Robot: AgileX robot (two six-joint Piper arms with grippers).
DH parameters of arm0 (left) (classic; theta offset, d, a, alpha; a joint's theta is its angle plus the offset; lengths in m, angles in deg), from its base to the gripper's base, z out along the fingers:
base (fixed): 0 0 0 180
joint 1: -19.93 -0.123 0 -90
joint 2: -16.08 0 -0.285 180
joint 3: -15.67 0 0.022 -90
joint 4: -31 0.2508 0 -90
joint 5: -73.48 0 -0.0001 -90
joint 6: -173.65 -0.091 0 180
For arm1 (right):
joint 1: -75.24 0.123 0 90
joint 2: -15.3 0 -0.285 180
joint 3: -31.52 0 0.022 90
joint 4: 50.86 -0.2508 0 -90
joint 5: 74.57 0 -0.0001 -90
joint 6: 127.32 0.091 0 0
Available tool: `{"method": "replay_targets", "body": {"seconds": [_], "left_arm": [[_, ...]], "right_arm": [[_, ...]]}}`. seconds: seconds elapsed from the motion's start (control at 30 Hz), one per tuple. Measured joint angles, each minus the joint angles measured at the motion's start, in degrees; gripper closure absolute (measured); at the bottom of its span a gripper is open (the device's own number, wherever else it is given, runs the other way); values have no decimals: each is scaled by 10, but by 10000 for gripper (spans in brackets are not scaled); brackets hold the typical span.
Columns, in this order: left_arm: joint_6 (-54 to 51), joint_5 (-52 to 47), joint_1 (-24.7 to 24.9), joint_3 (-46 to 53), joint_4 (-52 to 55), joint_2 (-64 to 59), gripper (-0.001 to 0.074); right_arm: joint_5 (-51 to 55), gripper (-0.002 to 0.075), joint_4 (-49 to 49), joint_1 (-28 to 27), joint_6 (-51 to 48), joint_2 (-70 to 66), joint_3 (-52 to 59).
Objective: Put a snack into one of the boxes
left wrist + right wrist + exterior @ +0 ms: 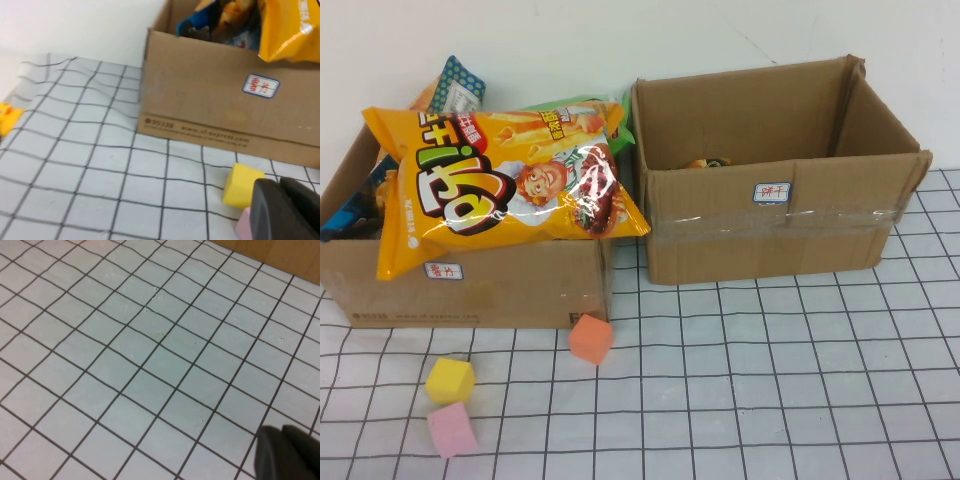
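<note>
On the gridded white cloth (790,400), two brown cartons stand side by side, each with a small white label in red script. Left box (470,285): packed full, several snack packets, exact count hard to make out; one large yellow chip bag (500,185) lies across the top and overhangs the front wall above the label (443,270); a blue-patterned packet (457,85) pokes up behind, others mostly hidden. Right box (770,235): open, nearly bare, one small dark-and-orange item (706,162) on its floor, too hidden to identify. Three foam cubes on the cloth: yellow cube (450,380), pink cube (452,430) just beside it, orange cube (590,338) near the left box's front corner. Neither arm shows in the high view. Left gripper (285,210): a dark edge visible in its wrist view, close over the yellow and pink cubes, in front of the left box; fingers shut, holding nothing. Right gripper (290,452): dark edge over bare cloth, a strip of cardboard at the far corner; fingers likewise shut, holding nothing.
</note>
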Motion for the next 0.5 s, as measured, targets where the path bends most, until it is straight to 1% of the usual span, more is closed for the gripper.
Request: {"method": "replay_targets", "body": {"seconds": [0.1,0.13,0.33,0.5], "left_arm": [[-14,89,0,63,-15,0,735],[-28,100,0,72,-26,0,735],[-152,90,-12,81,-96,0,735],[-183,59,-37,81,-117,0,736]], "right_arm": [[0,723,0,0,0,0,0],[0,723,0,0,0,0,0],[0,723,0,0,0,0,0],[0,723,-1,0,0,0,0]]}}
